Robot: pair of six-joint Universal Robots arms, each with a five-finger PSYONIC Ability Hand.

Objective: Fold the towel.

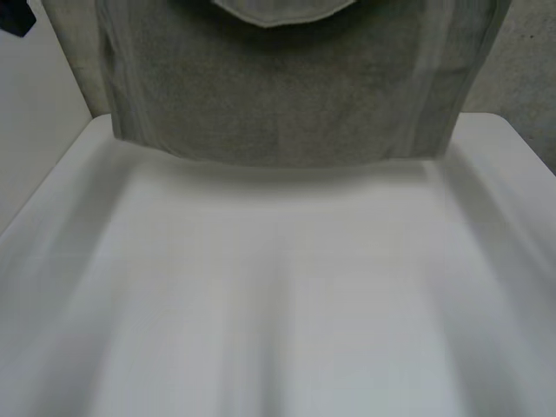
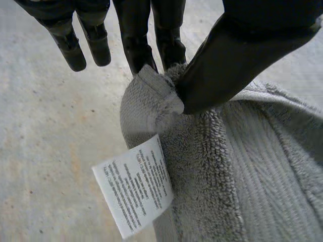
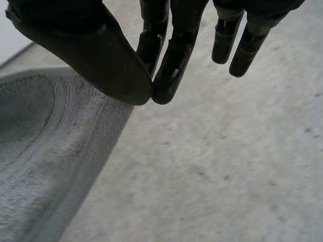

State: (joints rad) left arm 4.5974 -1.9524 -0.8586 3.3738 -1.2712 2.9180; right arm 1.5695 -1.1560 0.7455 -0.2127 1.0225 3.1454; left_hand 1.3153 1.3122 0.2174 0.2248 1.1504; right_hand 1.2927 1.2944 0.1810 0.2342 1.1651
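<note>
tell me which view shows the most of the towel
The head view: the towel hangs spread full width above the table. The left wrist view gives one corner with its white label, pinched by the left hand; the right wrist view gives another edge pinched by the right hand.

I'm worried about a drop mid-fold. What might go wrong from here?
The right hand pinches the towel only at the very edge of a corner, so it may slip out and leave the towel hanging from the left hand alone. The towel hangs over the far end of the white table; lowered there, part could land off the far edge.
</note>
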